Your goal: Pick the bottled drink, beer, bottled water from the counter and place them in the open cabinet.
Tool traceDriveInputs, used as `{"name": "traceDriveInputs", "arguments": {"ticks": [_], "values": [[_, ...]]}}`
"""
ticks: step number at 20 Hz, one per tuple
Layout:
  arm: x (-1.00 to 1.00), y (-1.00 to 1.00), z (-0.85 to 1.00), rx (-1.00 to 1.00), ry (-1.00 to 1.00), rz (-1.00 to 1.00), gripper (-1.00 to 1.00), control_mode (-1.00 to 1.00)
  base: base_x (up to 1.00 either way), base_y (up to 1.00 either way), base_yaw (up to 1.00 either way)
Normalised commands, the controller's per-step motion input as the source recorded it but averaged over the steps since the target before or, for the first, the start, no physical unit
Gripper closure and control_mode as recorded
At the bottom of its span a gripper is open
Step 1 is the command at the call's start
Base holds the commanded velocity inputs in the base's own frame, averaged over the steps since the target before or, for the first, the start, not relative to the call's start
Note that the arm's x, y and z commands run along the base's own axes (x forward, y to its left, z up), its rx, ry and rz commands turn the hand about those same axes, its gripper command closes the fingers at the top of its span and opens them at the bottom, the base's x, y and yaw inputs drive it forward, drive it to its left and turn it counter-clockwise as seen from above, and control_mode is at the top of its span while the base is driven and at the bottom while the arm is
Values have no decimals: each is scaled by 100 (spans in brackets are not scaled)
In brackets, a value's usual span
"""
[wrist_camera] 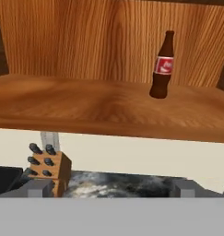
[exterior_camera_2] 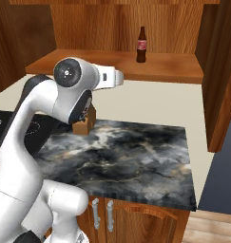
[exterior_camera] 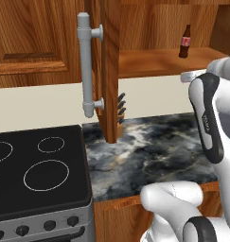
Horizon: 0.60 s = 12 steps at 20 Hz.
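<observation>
Up on the shelf of the open cabinet [exterior_camera_2: 117, 64], toward one o'clock in the hand view, the bottled drink [wrist_camera: 162, 65] stands upright on its own, well back from the front edge and near the rear panel. That one looks delivered. Our pincer [wrist_camera: 111, 186] carries nothing: its two tips show at the bottom of the hand view spread wide apart, with only the marbled desk [exterior_camera_2: 136, 152] and pale wall between them. It hangs in front of and a little below the shelf lip.

Neither the beer nor the bottled water can be found on the stretch of desk that these views cover, so we judge one bottle of three done and the step in hand to be going for the next. To do that well, we would draw the hand clear of the shelf edge first, keeping level so as not to clip the board from beneath, then swing away from the cabinet door [exterior_camera: 109, 71] with its long grey bar handle [exterior_camera: 86, 66], which hangs at about ten o'clock of the arm in the left base view. The knife block [wrist_camera: 46, 168] sits at the back of the desk near the stovetop [exterior_camera: 38, 170], at seven o'clock in the hand view; we should pass over it rather than beside it. Keeping the pincer wide until it straddles the next bottle's body, low on the label rather than up at the neck, would suit a tall, tippy thing best.
</observation>
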Motion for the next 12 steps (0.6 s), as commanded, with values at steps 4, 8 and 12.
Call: {"name": "traceDriveInputs", "arguments": {"ticks": [4,8,12], "values": [[-41,5,0,0,18,0,-100,-100,0,0,0],[-30,0,-2,0,13,0,-100,-100,0,0,0],[-43,0,-35,0,7,0,-100,-100,0,0,0]]}}
